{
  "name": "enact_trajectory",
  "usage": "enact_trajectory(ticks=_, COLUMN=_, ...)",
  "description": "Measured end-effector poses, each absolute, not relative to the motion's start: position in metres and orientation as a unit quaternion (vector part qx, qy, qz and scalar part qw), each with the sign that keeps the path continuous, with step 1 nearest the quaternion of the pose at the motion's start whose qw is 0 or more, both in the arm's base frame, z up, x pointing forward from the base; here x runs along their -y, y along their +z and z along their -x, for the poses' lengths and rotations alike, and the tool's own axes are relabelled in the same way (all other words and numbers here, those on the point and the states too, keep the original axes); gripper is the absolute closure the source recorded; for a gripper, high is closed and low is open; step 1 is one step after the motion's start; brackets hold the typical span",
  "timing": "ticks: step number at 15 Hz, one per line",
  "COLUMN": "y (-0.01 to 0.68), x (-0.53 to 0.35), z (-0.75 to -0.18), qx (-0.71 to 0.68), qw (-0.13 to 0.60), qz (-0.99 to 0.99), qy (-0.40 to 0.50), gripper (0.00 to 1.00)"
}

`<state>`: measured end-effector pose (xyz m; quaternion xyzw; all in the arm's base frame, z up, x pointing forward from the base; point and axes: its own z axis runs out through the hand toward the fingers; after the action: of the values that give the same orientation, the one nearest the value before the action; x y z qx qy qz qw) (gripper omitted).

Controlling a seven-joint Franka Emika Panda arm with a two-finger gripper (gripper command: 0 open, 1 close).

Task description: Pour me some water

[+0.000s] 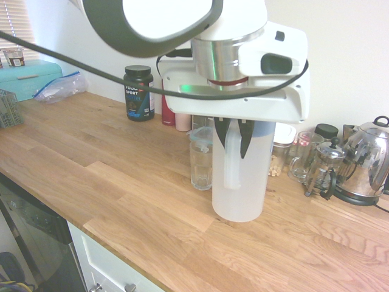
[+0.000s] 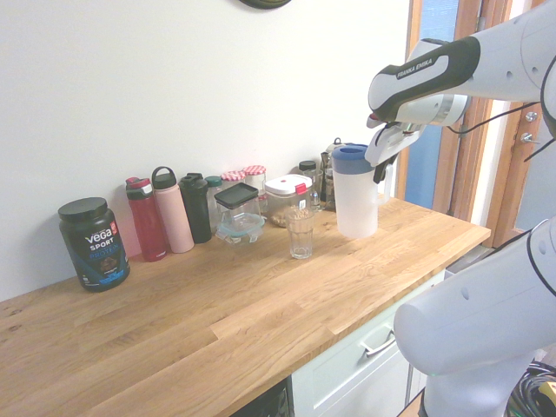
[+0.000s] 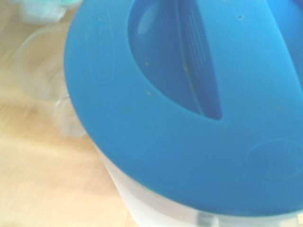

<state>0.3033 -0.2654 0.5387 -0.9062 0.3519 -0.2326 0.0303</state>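
Close to the lens, a white robot arm is seen with its gripper [image 1: 236,139] held above the handle side of a tall frosted jug [image 1: 242,182] with a blue lid [image 3: 189,109]. The fingers are closed on the handle. The jug, presumably holding the water, is held upright just over the wooden counter [image 1: 121,188], just beside an empty drinking glass [image 2: 301,233]. With closed fingers the handle is held; the jug could be knocked against the glass.
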Motion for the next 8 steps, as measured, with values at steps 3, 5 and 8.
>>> enact_trajectory(ticks=3, y=0.534, x=0.259, z=-0.286, qx=-0.409, qw=0.046, qz=0.870, qy=-0.270, gripper=1.00)
enact_trajectory(ticks=5, y=0.530, x=0.247, z=-0.275, qx=-0.436, qw=0.057, qz=0.856, qy=-0.274, gripper=1.00)
enact_trajectory(ticks=8, y=0.518, x=0.215, z=-0.261, qx=-0.448, qw=0.059, qz=0.859, qy=-0.242, gripper=1.00)
